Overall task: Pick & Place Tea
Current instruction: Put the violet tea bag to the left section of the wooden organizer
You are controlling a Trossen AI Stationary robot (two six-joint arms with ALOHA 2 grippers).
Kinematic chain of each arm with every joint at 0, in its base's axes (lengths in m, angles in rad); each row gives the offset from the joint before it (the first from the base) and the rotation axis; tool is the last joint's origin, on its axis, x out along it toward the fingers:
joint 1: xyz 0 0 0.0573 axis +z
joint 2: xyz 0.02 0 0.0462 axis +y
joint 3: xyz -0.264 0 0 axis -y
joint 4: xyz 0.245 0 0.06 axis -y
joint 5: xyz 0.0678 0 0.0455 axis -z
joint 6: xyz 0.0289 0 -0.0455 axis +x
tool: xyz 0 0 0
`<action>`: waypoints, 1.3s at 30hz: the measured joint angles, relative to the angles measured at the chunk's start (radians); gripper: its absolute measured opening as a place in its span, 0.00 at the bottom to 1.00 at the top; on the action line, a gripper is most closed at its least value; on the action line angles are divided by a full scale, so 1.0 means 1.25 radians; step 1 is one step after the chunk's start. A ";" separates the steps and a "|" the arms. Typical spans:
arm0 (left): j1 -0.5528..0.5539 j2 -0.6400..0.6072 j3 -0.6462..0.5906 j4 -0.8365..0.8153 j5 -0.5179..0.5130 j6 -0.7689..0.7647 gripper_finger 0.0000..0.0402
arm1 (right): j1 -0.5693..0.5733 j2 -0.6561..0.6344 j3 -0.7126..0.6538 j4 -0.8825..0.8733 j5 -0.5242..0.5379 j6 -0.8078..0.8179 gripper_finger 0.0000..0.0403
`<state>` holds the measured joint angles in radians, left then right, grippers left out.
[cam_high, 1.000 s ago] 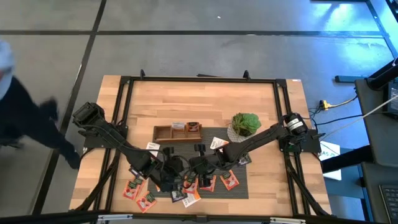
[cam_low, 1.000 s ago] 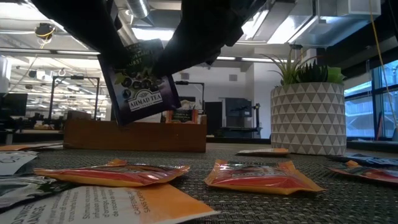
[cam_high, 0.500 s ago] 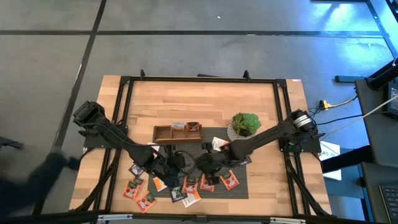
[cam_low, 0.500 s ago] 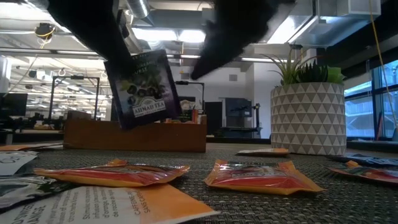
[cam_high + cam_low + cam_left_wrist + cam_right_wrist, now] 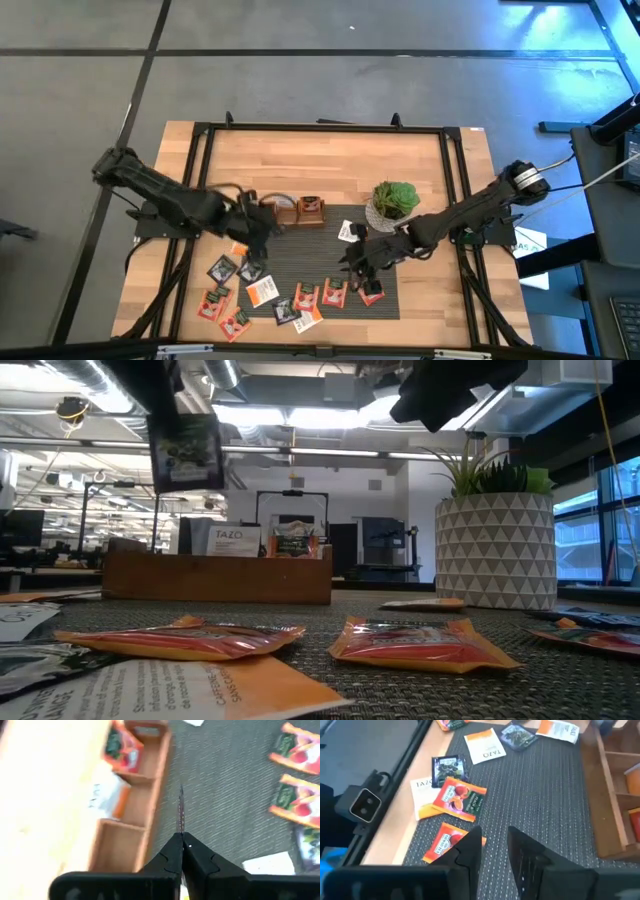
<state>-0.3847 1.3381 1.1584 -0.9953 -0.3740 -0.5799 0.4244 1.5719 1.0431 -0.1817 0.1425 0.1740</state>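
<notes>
My left gripper (image 5: 181, 836) is shut on a dark tea sachet (image 5: 187, 452), which hangs over the mat's far edge beside the wooden tray (image 5: 288, 212). The tray's middle and right compartments each show a sachet; its left compartment (image 5: 120, 851) shows none. Several orange-red, dark and white sachets (image 5: 300, 296) lie flat on the grey mat (image 5: 330, 250). My right gripper (image 5: 495, 845) hovers open over the mat's right part (image 5: 357, 262), nothing between its fingers. My left gripper pinches the dark sachet between its two shut fingers by one edge (image 5: 181, 827). The fingers slant down from above. In the left wrist view the sachet shows edge-on, sticking out past the fingertips. It hangs upright below the gripper, clear of mat and tray.
A potted green plant (image 5: 393, 200) in a patterned white pot (image 5: 495, 540) stands at the mat's far right corner, close to my right arm. Bare wood lies beyond the tray toward the far edge. A black frame (image 5: 320, 127) rims the table.
Both grippers were together on the dark sachet above the mat. My right gripper has opened, let go and drawn back toward the table's right edge. My left gripper, still shut on the sachet, has carried it up and toward the far left, to the tray.
</notes>
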 joint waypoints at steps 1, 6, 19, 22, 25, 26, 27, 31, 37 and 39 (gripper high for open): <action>0.015 -0.011 0.000 -0.007 0.001 0.017 0.01 | 0.000 0.000 0.000 0.001 0.010 -0.003 0.24; 0.086 -0.044 0.000 -0.089 0.017 0.104 0.01 | -0.013 0.008 -0.001 -0.009 0.047 -0.018 0.24; 0.323 -0.042 -0.059 -0.133 0.148 0.304 0.01 | -0.034 0.008 -0.001 -0.009 0.048 0.004 0.24; 0.353 -0.038 -0.093 -0.062 0.175 0.345 0.01 | -0.034 0.008 -0.001 -0.007 0.048 0.006 0.24; 0.371 -0.036 -0.116 -0.019 0.191 0.370 0.01 | -0.034 0.008 -0.001 -0.006 0.048 0.007 0.24; 0.376 -0.033 -0.123 -0.006 0.193 0.373 0.01 | -0.034 0.008 -0.001 -0.006 0.048 0.007 0.24; 0.380 -0.032 -0.131 -0.007 0.194 0.378 0.01 | -0.034 0.008 -0.001 -0.005 0.048 0.007 0.24; 0.394 -0.033 -0.162 0.013 0.216 0.409 0.01 | -0.034 0.008 -0.001 -0.001 0.048 0.020 0.24; 0.401 -0.033 -0.194 0.050 0.184 0.376 0.01 | -0.034 0.008 -0.001 0.000 0.048 0.025 0.24; 0.401 -0.033 -0.200 0.064 0.178 0.373 0.01 | -0.034 0.008 -0.001 0.000 0.048 0.025 0.24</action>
<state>0.1164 1.2974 0.9080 -0.9148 -0.1519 -0.1140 0.3817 1.5818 1.0422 -0.1818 0.2022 0.2056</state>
